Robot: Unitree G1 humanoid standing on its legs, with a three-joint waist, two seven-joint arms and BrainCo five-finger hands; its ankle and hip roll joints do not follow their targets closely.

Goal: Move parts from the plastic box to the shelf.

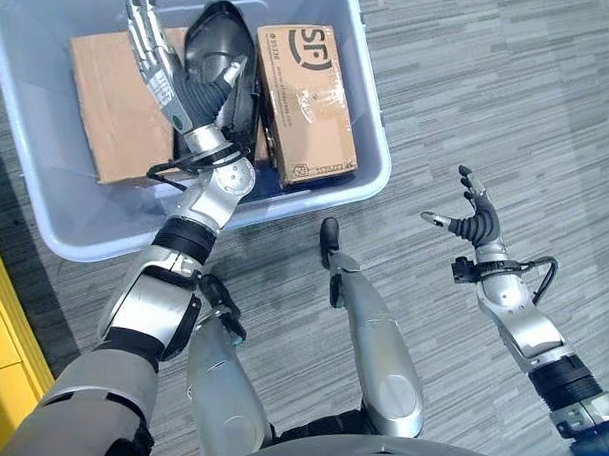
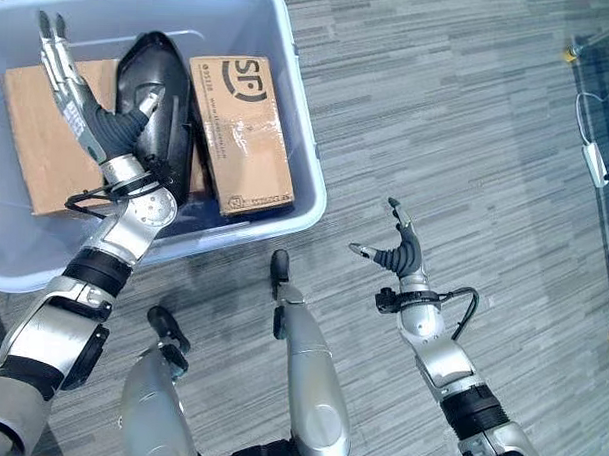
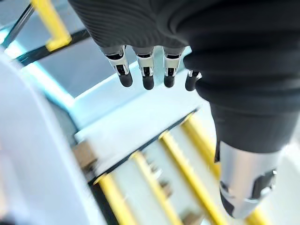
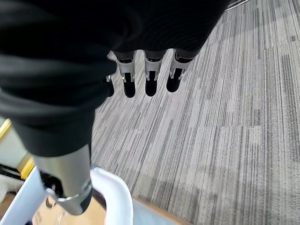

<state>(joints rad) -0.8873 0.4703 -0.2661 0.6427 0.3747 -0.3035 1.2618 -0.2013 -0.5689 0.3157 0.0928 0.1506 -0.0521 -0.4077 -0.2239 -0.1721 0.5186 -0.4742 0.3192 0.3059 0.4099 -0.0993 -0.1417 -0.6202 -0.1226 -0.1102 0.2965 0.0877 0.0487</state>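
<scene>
A pale blue plastic box (image 1: 371,180) sits on the floor ahead of me. Inside it lie a brown printed carton (image 1: 307,98), a flat cardboard piece (image 1: 109,101) and a black moulded part (image 1: 219,45). My left hand (image 1: 165,73) is over the box, between the flat cardboard and the black part, fingers straight and holding nothing. My right hand (image 1: 475,222) hangs open above the carpet, to the right of the box (image 2: 305,203) and apart from it. The left wrist view has the straight fingers (image 3: 148,77) before a yellow-railed shelf (image 3: 187,164).
Grey striped carpet (image 1: 490,84) surrounds the box. A yellow shelf post (image 1: 5,348) stands at the left edge. A white cable and plug (image 2: 592,158) lie at the far right. In the right wrist view, the box's rim (image 4: 117,192) is below the thumb.
</scene>
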